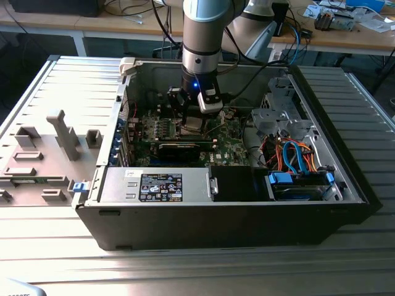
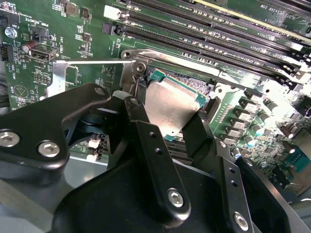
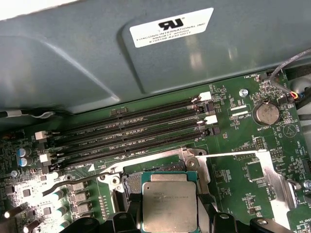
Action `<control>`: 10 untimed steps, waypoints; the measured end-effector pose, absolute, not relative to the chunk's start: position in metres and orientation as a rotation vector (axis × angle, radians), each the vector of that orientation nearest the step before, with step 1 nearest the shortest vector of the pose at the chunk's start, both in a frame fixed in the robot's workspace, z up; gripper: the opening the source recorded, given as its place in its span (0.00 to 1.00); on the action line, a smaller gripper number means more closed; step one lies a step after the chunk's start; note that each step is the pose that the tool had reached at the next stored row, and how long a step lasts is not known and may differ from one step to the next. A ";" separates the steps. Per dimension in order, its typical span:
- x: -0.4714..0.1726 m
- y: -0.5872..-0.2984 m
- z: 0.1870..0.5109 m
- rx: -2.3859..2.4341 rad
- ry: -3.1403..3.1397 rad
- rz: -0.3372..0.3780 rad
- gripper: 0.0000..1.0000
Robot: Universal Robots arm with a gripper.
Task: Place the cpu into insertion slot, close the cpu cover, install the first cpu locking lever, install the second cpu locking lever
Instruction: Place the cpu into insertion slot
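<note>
Gripper (image 1: 195, 116) reaches down into open computer case (image 1: 222, 213) and is closed on the cpu (image 1: 193, 123), one black finger on each of two opposite edges. In both wrist views the fingers (image 2: 140, 127) (image 3: 132, 217) pinch the plate's sides.

The cpu (image 2: 170, 104) (image 3: 169, 206) is a flat square plate. Its face is dull grey metal with stepped corners, on a thin green-teal base that shows at the edges. There is faint print on the face, not legible.

It is held directly over the insertion slot (image 2: 187, 80) (image 3: 156, 168), a dark square recess with a silver rim. It looks slightly tilted in the second wrist view. Cannot tell whether it touches the slot.

The slot is on the green motherboard (image 1: 231, 145), toward the case's far wall, just beside the long black memory slots (image 3: 131, 131).

The cpu cover (image 3: 279, 187) (image 2: 57, 80), a silvery frame, is swung clear to one side of the slot. A thin locking lever (image 3: 233, 154) stands off the rim, not latched. A coin battery (image 3: 266, 112) is near the board edge.
</note>
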State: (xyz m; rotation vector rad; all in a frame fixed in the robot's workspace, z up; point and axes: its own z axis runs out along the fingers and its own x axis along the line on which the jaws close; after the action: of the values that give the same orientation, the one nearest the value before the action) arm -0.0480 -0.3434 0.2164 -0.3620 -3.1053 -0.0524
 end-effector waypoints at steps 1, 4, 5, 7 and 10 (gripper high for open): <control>-0.048 -0.343 0.216 -0.363 -3.105 -0.052 0.54; -0.048 -0.343 0.216 -0.365 -3.105 -0.052 0.54; -0.048 -0.343 0.216 -0.366 -3.105 -0.052 0.54; -0.048 -0.343 0.215 -0.368 -3.105 -0.052 0.54; -0.048 -0.343 0.215 -0.371 -3.104 -0.052 0.54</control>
State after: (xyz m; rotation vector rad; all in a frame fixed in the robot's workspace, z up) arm -0.0480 -0.3434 0.2151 -0.3707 -3.1044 -0.0524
